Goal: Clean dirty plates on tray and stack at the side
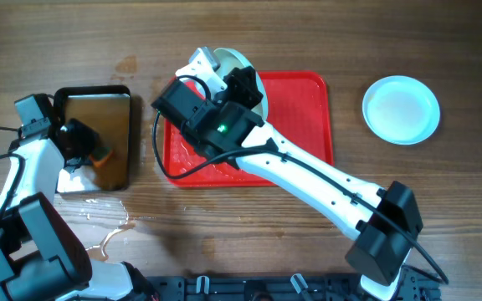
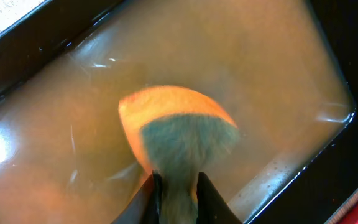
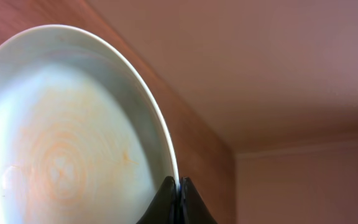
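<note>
The right gripper (image 3: 179, 186) pinches the rim of a smeared plate (image 3: 73, 137), tilted on edge over the red tray (image 1: 304, 109) at its far edge, with the arm stretched diagonally across the tray. Left of the tray, the left gripper (image 2: 176, 186) clamps a sponge (image 2: 179, 130) dipped in the water-filled black pan (image 2: 23, 53). A second plate (image 1: 401, 109) lies right of the tray.

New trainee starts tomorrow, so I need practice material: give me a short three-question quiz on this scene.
1. True or false: the right gripper pinches the plate by its rim.
2. The left gripper's sponge is: A) raised in midair, B) in the black pan's brownish water, C) on the plate.
3. Fill in: the held plate shows faint ____ residue.
Key: 1 true; 2 B; 3 orange.
</note>
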Robot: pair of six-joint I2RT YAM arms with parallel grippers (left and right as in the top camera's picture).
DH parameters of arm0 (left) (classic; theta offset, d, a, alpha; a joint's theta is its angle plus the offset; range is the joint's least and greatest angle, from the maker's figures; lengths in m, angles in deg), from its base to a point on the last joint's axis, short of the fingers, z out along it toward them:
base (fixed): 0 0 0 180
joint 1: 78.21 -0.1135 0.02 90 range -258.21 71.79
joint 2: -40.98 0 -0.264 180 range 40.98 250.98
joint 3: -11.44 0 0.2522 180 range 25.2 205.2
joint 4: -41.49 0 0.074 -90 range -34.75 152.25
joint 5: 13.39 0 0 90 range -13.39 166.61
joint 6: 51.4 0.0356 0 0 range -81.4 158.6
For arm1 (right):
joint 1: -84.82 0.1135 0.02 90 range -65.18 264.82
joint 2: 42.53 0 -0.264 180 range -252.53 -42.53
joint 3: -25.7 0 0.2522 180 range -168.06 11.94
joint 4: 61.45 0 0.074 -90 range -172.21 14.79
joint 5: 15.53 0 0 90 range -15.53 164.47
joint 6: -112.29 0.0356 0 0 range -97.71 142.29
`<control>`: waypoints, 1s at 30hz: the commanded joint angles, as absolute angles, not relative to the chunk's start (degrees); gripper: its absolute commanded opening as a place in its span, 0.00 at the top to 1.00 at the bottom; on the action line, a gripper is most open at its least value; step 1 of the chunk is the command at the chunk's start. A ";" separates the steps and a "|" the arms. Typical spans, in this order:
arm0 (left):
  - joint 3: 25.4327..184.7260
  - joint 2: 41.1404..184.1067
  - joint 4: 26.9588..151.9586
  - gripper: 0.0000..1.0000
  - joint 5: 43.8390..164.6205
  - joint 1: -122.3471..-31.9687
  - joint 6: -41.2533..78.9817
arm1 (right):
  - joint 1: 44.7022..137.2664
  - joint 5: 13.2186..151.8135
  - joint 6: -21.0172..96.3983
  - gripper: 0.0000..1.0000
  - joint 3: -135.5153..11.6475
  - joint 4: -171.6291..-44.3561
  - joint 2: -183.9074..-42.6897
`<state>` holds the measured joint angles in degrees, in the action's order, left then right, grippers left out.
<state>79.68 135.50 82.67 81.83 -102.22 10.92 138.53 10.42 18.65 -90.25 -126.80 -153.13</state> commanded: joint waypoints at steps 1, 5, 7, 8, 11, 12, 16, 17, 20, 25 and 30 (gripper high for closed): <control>79.38 135.58 82.41 0.63 81.28 -102.57 11.36 | 137.00 21.37 29.89 0.96 -91.63 -128.26 -153.42; 79.51 132.07 83.35 0.50 81.72 -102.54 11.20 | 133.68 26.33 35.96 0.96 -91.63 -130.65 -153.40; 79.81 128.24 84.51 0.48 82.44 -102.54 11.20 | 132.30 26.53 38.65 0.96 -91.63 -132.16 -152.78; 80.07 124.68 85.43 0.45 83.60 -102.54 11.20 | 131.26 27.03 40.42 0.96 -91.63 -132.92 -151.89; 80.10 115.54 87.50 0.00 88.03 -102.52 11.20 | 128.22 32.78 43.20 0.96 -91.63 -132.88 -148.19; 80.07 112.72 87.92 0.00 88.84 -102.48 11.20 | 127.06 35.64 44.27 0.96 -91.63 -132.72 -146.86; 80.07 105.84 88.62 0.00 89.02 -102.46 11.20 | 116.44 65.92 44.07 0.96 -91.63 -131.78 -142.47; 80.07 105.05 88.81 0.00 89.02 -102.44 11.20 | 112.61 74.66 42.67 0.96 -91.60 -131.98 -142.36; 80.07 104.88 88.81 0.00 89.00 -102.46 11.20 | 101.79 91.07 38.89 0.96 -90.66 -133.75 -142.40; 80.07 104.94 88.81 0.00 89.00 -102.46 11.20 | 79.32 93.02 35.77 0.96 -88.41 -139.65 -142.42; 80.07 104.96 88.81 0.00 89.00 -102.46 11.20 | 59.70 88.82 36.01 0.96 -82.80 -137.99 -142.42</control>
<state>79.79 105.20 88.79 88.14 -102.22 10.92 66.36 89.39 36.97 -86.51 -138.80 -142.90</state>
